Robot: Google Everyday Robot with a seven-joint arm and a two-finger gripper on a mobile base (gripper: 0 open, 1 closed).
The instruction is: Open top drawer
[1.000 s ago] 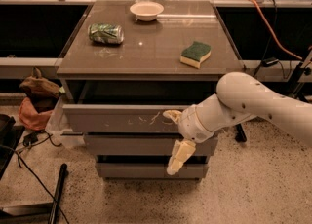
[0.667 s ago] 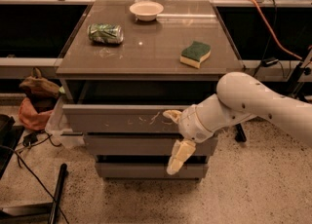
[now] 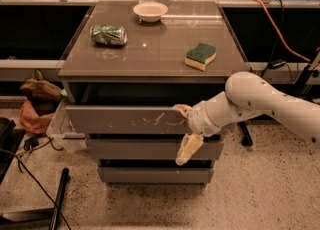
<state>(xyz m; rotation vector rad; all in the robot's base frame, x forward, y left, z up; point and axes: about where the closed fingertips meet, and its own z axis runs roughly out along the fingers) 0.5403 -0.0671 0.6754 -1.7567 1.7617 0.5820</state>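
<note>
The top drawer [image 3: 120,120] is the widest grey-brown front, with white scratch marks at its middle and right. It stands out a little from the cabinet, with a dark gap above it under the tabletop [image 3: 150,59]. My gripper [image 3: 183,129] is at the drawer's right end. Its fingers are spread wide: the upper finger [image 3: 181,109] lies at the drawer front's top edge, and the lower finger [image 3: 186,149] hangs in front of the second drawer [image 3: 135,149]. My white arm comes in from the right.
On the tabletop are a crushed green can [image 3: 108,34], a white bowl [image 3: 150,10] and a green-yellow sponge [image 3: 201,56]. A third drawer [image 3: 150,175] sits lowest. A bag [image 3: 35,104], a plastic bin [image 3: 62,129] and cables lie at the left; an orange cable [image 3: 280,29] runs at the right.
</note>
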